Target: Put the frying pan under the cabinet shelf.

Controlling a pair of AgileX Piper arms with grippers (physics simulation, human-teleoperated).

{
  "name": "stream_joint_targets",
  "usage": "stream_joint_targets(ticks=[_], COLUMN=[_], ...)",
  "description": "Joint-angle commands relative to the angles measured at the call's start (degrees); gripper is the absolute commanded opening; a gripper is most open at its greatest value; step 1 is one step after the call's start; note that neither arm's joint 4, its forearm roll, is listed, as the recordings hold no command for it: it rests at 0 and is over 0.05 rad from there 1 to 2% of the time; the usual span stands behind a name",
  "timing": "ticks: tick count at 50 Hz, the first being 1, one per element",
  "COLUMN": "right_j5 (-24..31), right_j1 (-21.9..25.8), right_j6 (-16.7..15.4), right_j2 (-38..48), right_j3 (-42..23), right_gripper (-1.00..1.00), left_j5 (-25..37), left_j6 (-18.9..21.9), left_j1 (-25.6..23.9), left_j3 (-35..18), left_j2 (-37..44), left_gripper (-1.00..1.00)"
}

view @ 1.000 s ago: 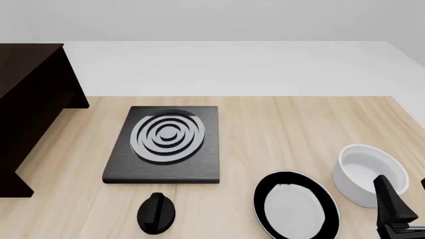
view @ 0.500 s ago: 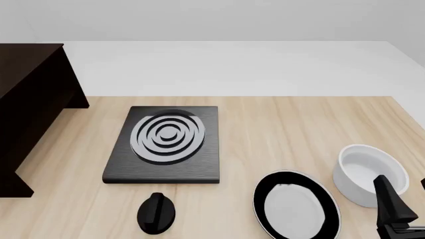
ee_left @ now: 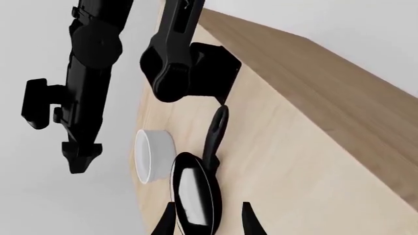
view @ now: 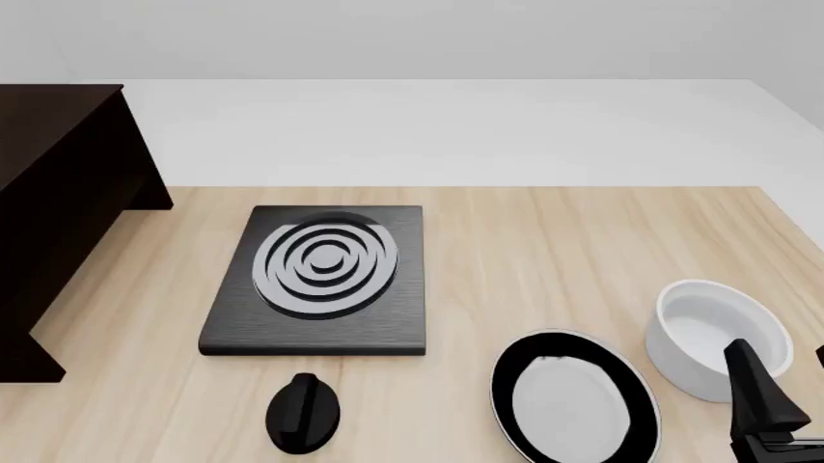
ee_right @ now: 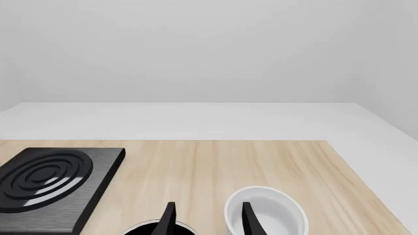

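Black-rimmed, the pan (view: 574,399) lies ungrasped on the surface, far from the cabinet (view: 58,207), both claws being spread and empty.

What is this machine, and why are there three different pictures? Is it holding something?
It is a pretend robot inside a computer, with two arms that end in pinchers. One picture looks down at the wooden table from above. The other two come from little cameras riding on each arm. On the table sit a frying pan, a white bowl, a black stove plate with grey rings, a small black knob and a big dark cabinet shelf. The right gripper and the left gripper both stand open. Neither one is holding anything yet.
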Motion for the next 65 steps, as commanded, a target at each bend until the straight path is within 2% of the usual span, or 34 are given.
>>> stream_joint_targets(ticks=[1, 35, 38, 40, 51, 52, 61, 65], right_j5=[0.00, -0.01, -0.01, 0.01, -0.01, 0.01, 0.00, 0.00], right_j1=[0.00, 0.01, 0.01, 0.00, -0.01, 0.00, 0.00, 0.00], right_j6=[0.00, 0.00, -0.01, -0.01, -0.01, 0.00, 0.01, 0.00], right_j2=[0.00, 0.00, 0.00, 0.00, 0.00, 0.00, 0.00, 0.00], right_j3=[0.00, 0.00, 0.00, 0.00, 0.00, 0.00, 0.00, 0.00], right_gripper=[1.00, 1.00, 1.00, 1.00, 1.00, 1.00, 1.00, 1.00], left_j5=[-0.32, -1.30, -0.29, -1.06, -0.79, -1.40, -2.55, -3.16], left_j6=[-0.01, 2.22, 0.65, 2.11, 2.06, 2.96, 1.88, 2.83], left_j1=[-0.65, -0.53, -1.19, -0.90, -0.65, -0.11, -0.27, -0.05], left_j3=[-1.34, -7.03, -7.52, -7.27, -9.62, -10.02, -10.88, -10.99], left_j2=[1.93, 9.77, 9.08, 9.93, 11.43, 12.60, 13.75, 14.77], left_gripper=[1.00, 1.00, 1.00, 1.00, 1.00, 1.00, 1.00, 1.00])
